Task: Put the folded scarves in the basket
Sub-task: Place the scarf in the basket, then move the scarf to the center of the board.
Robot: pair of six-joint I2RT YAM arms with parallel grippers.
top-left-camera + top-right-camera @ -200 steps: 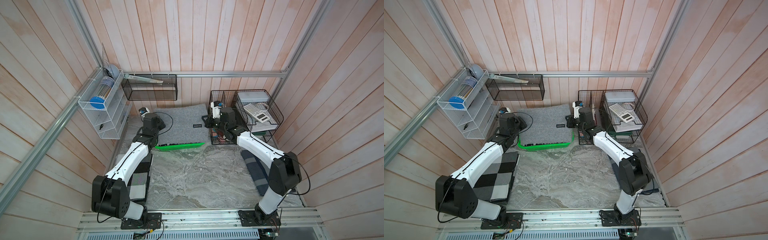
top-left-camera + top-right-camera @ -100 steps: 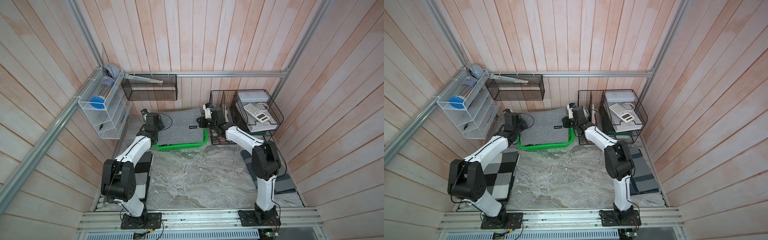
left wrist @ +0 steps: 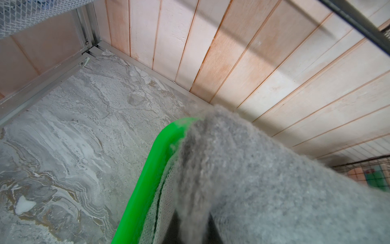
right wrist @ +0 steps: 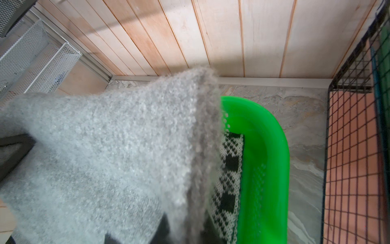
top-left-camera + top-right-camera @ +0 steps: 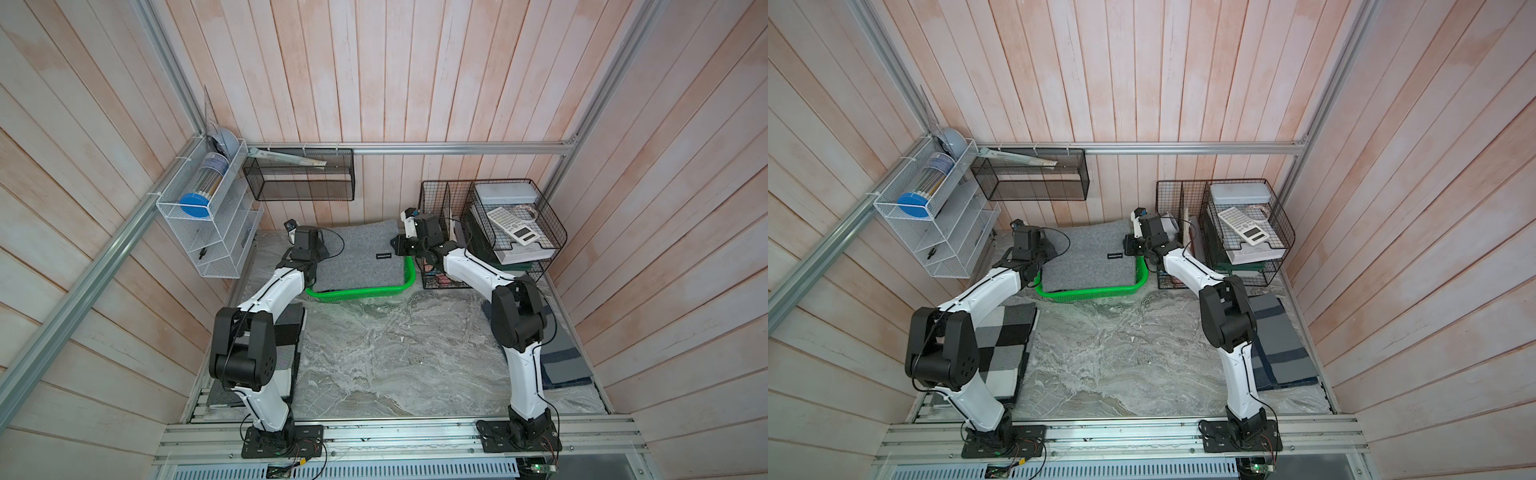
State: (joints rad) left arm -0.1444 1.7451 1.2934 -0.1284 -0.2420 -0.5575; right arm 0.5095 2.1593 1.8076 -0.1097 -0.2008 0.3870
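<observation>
Pinch soft, limp scarf (image 5: 357, 253) at three and nine o'clock edges; cannot tell left gripper (image 5: 321, 250) or right gripper (image 5: 397, 246) opening.

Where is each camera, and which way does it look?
Both top views: high above the front rail, looking down; both arms show, left hand and right hand at the grey scarf over the green basket.
Left wrist: on the left arm, looking along the scarf toward the back wall; dark fingers show.
Right wrist: on the right arm, looking across the scarf toward the back wall; hand barely shows.
Shared: both wrist views see scarf and basket rim.
</observation>
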